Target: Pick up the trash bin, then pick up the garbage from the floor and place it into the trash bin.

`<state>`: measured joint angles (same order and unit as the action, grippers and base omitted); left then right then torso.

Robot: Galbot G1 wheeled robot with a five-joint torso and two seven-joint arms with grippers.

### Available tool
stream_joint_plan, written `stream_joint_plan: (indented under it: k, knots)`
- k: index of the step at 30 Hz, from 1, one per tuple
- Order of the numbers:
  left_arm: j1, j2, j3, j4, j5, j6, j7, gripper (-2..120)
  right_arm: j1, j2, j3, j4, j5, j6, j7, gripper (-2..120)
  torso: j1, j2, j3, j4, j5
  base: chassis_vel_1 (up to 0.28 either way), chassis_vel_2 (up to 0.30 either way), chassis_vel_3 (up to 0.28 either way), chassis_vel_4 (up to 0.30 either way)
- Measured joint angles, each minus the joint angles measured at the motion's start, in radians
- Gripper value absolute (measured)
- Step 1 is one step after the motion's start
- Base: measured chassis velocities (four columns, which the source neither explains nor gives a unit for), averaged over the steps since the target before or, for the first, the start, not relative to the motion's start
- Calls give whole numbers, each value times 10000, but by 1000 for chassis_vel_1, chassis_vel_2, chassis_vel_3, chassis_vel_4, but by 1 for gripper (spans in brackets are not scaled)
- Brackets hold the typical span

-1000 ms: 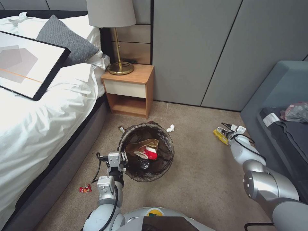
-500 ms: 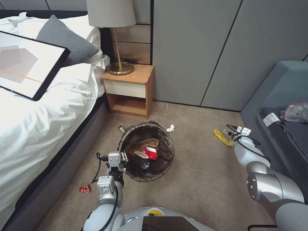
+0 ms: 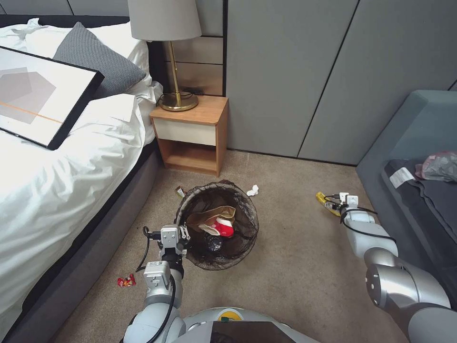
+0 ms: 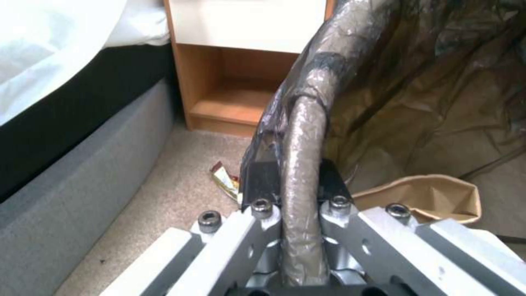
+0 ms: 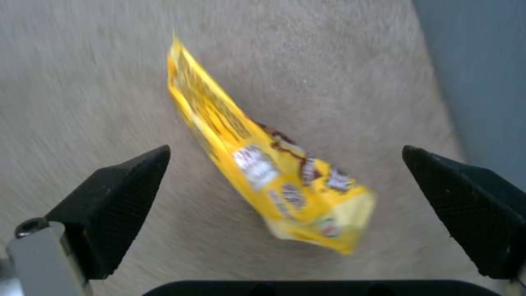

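Note:
The trash bin [image 3: 238,238], lined with a dark bag, is in the middle of the carpet. My left gripper [image 3: 184,237] is shut on its near-left rim [image 4: 301,135]. Inside lie a tan paper bag [image 3: 209,214], a red-and-white wrapper [image 3: 221,228] and a dark bottle [image 3: 213,244]. A yellow snack packet [image 3: 324,200] lies on the floor at the right. My right gripper [image 3: 334,204] hangs open just over it, one finger on each side of the packet [image 5: 274,172]. Other garbage lies loose: a white tissue wad [image 3: 253,190], a small wrapper [image 3: 180,191] and a red wrapper [image 3: 126,281].
A bed [image 3: 57,181] runs along the left, with a framed picture on it. A wooden nightstand [image 3: 190,138] with a lamp stands behind the bin. A grey sofa [image 3: 419,138] holding dark cloth closes off the right. Grey wall panels stand at the back.
My right arm shifted slightly sideways, its gripper staying over the yellow packet. The left gripper and the bin have not moved.

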<state>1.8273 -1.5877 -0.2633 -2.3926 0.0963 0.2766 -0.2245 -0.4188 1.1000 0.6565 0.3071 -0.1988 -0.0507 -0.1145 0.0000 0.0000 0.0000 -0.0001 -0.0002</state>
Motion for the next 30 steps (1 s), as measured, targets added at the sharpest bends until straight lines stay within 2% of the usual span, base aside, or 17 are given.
stream_joint_plan:
  k: [1, 3, 6, 12, 17, 22, 30]
  knots:
    - [0, 0, 0, 0, 0, 0, 0, 0, 24, -6, -29, -17, -688, 78, 49, 100, 0, 0, 0, 1, 3, 0, 0, 0, 0]
    - [0, 0, 0, 0, 0, 0, 0, 0, 36, -9, -42, -19, -929, 111, 92, 100, 0, 0, 0, 1, 3, 0, 0, 0, 0]
    - [0, 0, 0, 0, 0, 0, 0, 0, 145, -41, -169, 61, -2387, 233, 453, 100, 0, 0, 0, 1, 2, 0, 0, 0, 0]
    - [0, 0, 0, 0, 0, 0, 0, 0, 218, -71, -282, 85, -3296, 205, 812, 100, 0, 0, 0, 3, 0, 0, 0, 0, 0]
    - [0, 0, 0, 0, 0, 0, 0, 0, 254, -6, -382, 72, -3495, 76, 924, 100, 0, 0, 0, -3, 1, 0, 0, 0, 0]
    - [0, 0, 0, 0, 0, 0, 0, 0, 476, 192, -416, -46, -3447, -38, 840, 100, 0, 0, 0, 4, 1, 0, 0, 0, 0]
    - [0, 0, 0, 0, 0, 0, 0, 0, 526, 571, -443, -100, -3305, -132, 712, 100, 0, 0, 0, 1, 1, 0, 0, 0, 0]
